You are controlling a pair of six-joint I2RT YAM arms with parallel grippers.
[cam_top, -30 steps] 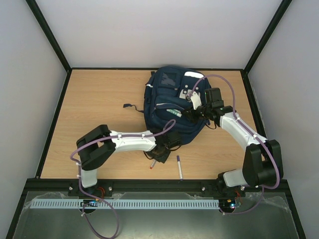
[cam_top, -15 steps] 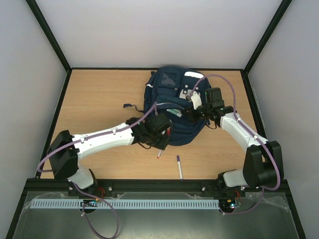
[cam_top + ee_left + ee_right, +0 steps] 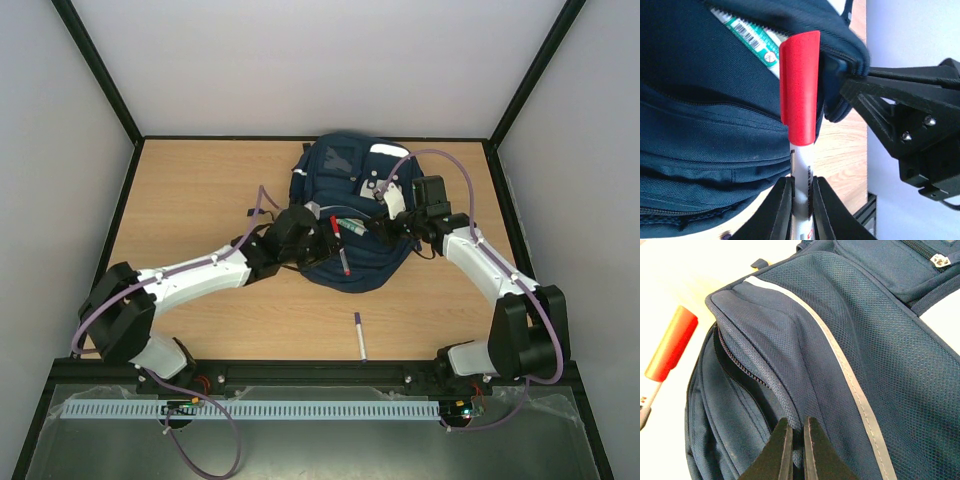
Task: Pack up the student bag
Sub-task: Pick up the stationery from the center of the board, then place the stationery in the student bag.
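The navy student bag [image 3: 345, 205] lies at the back middle of the table, its front pocket open. My left gripper [image 3: 322, 238] is shut on a white marker with a red cap [image 3: 339, 243], holding it over the bag; in the left wrist view the marker [image 3: 799, 95] points at the pocket mouth, where a green-and-white item [image 3: 754, 41] sticks out. My right gripper [image 3: 378, 230] is shut on the bag's fabric [image 3: 805, 405] at the pocket's edge and holds it up. The marker's red cap [image 3: 671, 342] shows at the left of the right wrist view.
A purple-capped pen [image 3: 359, 335] lies on the wooden table [image 3: 200, 200] near the front edge, in front of the bag. A dark strap [image 3: 262, 214] trails off the bag's left side. Black frame rails border the table.
My left arm has swung from the front of the table up and back to the bag, carrying the red-capped marker to the open pocket. The right arm has stayed holding the bag.
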